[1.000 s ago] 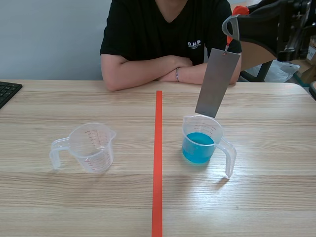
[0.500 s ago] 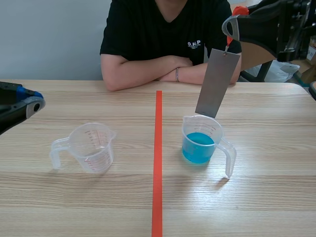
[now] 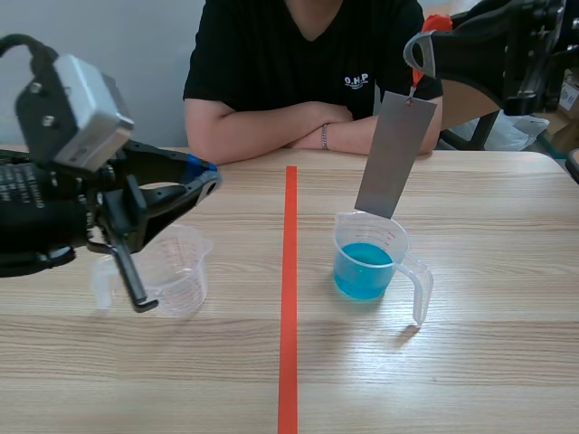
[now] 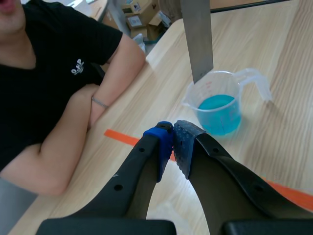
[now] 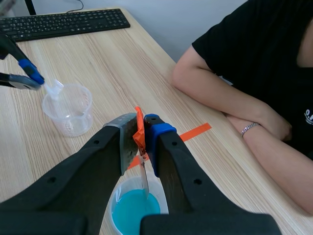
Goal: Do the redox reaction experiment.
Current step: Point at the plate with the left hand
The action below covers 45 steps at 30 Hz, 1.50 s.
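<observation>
A flat grey metal strip [image 3: 393, 154] hangs from an orange tab pinched in my right gripper [image 3: 422, 56], which is shut on it, raised at the right. The strip's lower end sits just over the rim of a clear cup of blue liquid [image 3: 366, 264], above the liquid. In the right wrist view the right gripper [image 5: 141, 131] holds the tab with the blue cup [image 5: 133, 211] below. My left gripper [image 3: 208, 176] is shut on nothing, above the empty clear cup [image 3: 172, 271]. From the left gripper [image 4: 171, 142], the blue cup [image 4: 218, 105] and strip [image 4: 198, 39] lie ahead.
A person in a black shirt [image 3: 303, 54] sits across the table with folded arms [image 3: 298, 127] resting on its far edge. An orange-red tape line [image 3: 289, 289] splits the table. A black keyboard [image 5: 63, 22] lies at the far left edge.
My left arm has come in from the left, risen and swung right, now partly covering the empty cup. The right gripper and strip have hardly moved.
</observation>
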{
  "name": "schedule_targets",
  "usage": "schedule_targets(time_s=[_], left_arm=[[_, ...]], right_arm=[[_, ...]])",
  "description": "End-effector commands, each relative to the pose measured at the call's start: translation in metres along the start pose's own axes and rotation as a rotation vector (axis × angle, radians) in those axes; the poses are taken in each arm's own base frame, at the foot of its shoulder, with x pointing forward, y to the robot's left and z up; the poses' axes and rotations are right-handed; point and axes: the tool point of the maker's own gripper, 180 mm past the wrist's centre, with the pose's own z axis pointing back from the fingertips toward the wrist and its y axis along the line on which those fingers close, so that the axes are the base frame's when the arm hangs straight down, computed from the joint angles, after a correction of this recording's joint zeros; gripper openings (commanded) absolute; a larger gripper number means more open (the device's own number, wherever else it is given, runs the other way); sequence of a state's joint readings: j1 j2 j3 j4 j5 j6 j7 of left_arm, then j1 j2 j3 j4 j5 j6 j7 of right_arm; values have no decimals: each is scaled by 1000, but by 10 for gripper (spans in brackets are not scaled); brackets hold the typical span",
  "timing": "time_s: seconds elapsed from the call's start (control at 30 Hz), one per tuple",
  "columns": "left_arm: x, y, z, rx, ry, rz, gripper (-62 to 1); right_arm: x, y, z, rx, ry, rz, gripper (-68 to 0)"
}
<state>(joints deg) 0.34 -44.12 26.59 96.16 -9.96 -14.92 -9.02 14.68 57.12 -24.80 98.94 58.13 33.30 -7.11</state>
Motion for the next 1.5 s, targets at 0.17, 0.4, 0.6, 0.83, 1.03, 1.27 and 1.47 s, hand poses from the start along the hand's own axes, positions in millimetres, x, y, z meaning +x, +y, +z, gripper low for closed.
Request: schedule_targets(time_s=[0.17,0.4,0.6,0.83,1.03,1.27,1.47], left_arm=[[0,8,-28,22,-35,-6,-562],[-9,-4,-59,-27,-32,-19,-562],[-7,-11,-84,-76,-48,-19,-562],[-5,-20,-105,-101,-68,-62,-562],[-13,-24,-122,-114,-60,-74,-562],[-13,-30,-138,-129,-77,-68,-562],[-2,-37,-145,-138,-111,-65,-562]], right_arm=[[13,-4,2,-9,-35,16,-660],[13,-4,2,-9,-35,16,-660],[13,-4,2,-9,-35,16,-660],[13,-4,2,-9,-35,16,-660],[13,-4,2,-9,-35,16,-660],[13,-4,2,-9,-35,16,-660],[13,-4,2,-9,-35,16,-660]])
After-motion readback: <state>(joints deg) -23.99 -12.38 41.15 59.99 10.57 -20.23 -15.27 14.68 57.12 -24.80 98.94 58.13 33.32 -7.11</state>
